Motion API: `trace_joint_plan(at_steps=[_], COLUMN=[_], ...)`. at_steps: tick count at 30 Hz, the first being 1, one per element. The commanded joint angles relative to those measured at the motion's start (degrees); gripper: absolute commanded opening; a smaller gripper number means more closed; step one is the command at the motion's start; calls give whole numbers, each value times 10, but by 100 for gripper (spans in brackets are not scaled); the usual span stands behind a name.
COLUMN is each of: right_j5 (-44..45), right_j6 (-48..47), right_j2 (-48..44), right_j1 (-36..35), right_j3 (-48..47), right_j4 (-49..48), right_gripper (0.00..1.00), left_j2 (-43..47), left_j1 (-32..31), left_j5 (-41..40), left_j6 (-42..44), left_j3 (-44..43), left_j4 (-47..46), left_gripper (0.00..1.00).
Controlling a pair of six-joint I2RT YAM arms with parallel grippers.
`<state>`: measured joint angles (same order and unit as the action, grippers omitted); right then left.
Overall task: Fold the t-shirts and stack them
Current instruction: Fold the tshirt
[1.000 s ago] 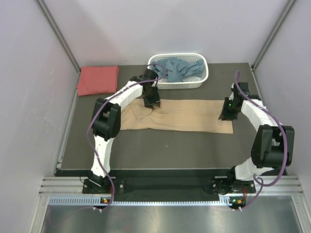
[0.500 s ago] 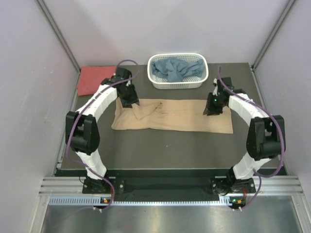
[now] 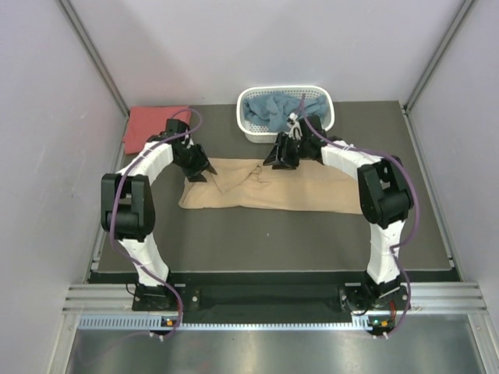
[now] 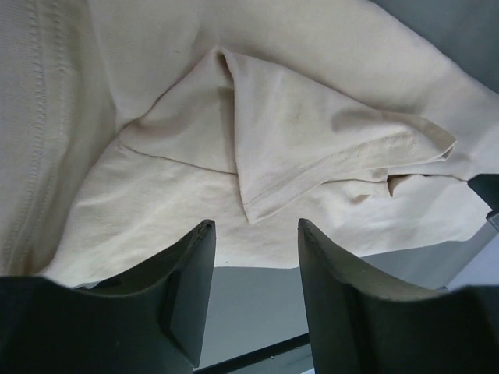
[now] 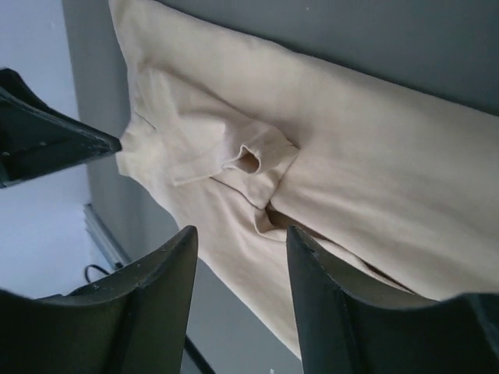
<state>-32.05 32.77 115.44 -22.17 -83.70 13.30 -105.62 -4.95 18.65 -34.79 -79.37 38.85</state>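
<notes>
R claw (image 3: 282, 161) now at tan tee (image 3: 312, 191) far edge, L claw (image 3: 196, 170) at left end

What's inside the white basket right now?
A crumpled blue shirt fills most of the basket. The cloth covers the bottom, so I cannot tell whether anything else lies beneath it.

Table (image 3: 273, 234): tan shirt (image 3: 312, 191), coral shirt (image 3: 148, 125), basket (image 3: 253, 132)
</notes>
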Motion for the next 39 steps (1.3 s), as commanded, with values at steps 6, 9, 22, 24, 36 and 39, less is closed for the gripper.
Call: trace_joint_plan(at_steps=[6, 9, 22, 24, 36, 39], right_j5=[-38, -37, -54, -59, -49, -45], right_j6=[179, 183, 199, 199, 140, 124], right_j2=[48, 63, 116, 121, 110, 109], right_j1=[-6, -5, -6, -7, -7, -7], right_j3=[-32, -41, -81, -83, -93, -95], right_j4=[-129, -128, -93, -94, -36, -20], right_gripper=[59, 60, 53, 52, 51, 51], left_j2=[-52, -70, -114, -120, -136, -139], left_j1=[6, 7, 7, 7, 19, 27], left_j5=[49, 62, 83, 80, 11, -11], left_j6=[-21, -28, -51, -51, 1, 26], left_j3=[-24, -31, -53, -62, -139, -160], left_j4=[-42, -54, -80, -78, -24, -3], left_gripper=[53, 51, 46, 39, 0, 0])
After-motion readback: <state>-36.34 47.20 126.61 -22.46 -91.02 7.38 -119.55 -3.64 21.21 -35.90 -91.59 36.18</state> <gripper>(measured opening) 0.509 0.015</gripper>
